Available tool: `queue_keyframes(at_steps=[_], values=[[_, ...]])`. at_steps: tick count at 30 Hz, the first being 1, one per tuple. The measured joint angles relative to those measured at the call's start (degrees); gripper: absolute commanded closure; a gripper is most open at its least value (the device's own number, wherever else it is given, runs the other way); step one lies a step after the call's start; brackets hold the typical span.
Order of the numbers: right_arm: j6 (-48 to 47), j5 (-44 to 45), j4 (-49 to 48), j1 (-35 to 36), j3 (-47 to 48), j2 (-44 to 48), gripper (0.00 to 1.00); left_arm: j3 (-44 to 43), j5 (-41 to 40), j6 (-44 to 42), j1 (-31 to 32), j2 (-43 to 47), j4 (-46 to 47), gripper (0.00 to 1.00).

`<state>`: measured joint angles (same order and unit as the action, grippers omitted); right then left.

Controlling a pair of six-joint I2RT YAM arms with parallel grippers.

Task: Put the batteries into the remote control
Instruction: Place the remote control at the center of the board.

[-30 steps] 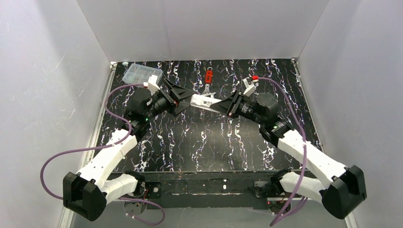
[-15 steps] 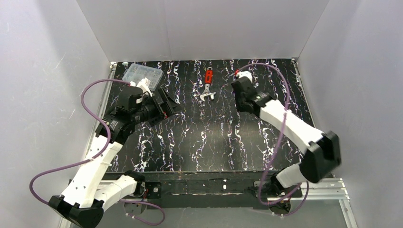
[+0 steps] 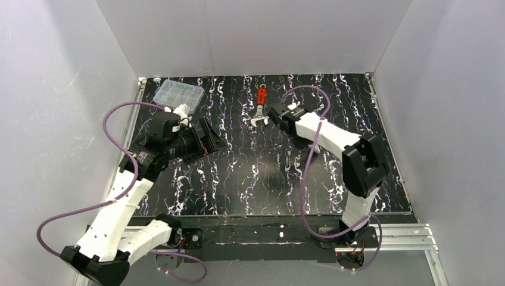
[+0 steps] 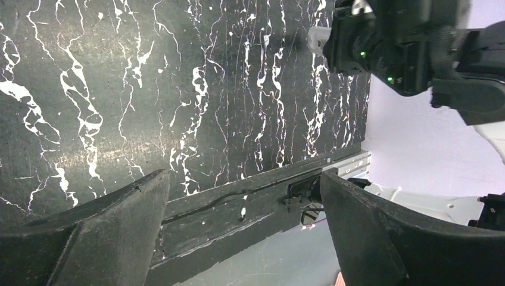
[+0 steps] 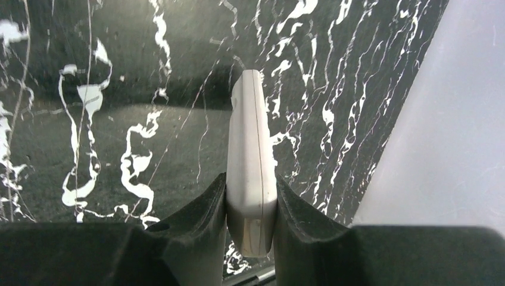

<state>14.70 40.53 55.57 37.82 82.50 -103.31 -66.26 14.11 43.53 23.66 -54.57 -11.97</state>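
no text, label, brand, number or sign can be read in any view. the remote control (image 5: 251, 149) shows only its plain white edge in the right gripper (image 5: 251, 192). the red-handled wrench (image 3: 260, 108) and clear compartment box (image 3: 177, 93) are too small to show any marking.

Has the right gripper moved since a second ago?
Yes. The right gripper, shut on the remote control, moved farther out: from just below-right of the wrench to farther below-right of it.

Lab robot cell: white enclosure walls (image 3: 256, 36), black marbled table (image 3: 256, 179)
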Motion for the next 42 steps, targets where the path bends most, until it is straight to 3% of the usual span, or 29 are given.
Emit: queue_keyframes(at_steps=[5, 12, 28, 36, 42], values=[[0.1, -0.6, 2.0, 2.4, -0.2, -3.0, 0.94, 0.0, 0.2, -0.1, 0.0, 0.0, -0.4, 0.02], [0.1, -1.6, 3.0, 3.8, -0.3, -3.0, 0.76, 0.0, 1.3, -0.3, -0.1, 0.0, -0.4, 0.02], [0.0, -5.7, 2.0, 5.1, -1.2, -3.0, 0.48, 0.2, 2.3, -0.4, -0.1, 0.0, -0.3, 0.01], [0.1, -8.7, 0.7, 5.3, -1.9, -3.1, 0.18, 0.3, 2.7, -0.3, -0.1, 0.0, -0.4, 0.00], [0.2, -11.3, -1.4, 5.3, -2.6, -3.1, 0.13, 1.0, 2.8, -0.2, -0.1, 0.0, -0.4, 0.01]])
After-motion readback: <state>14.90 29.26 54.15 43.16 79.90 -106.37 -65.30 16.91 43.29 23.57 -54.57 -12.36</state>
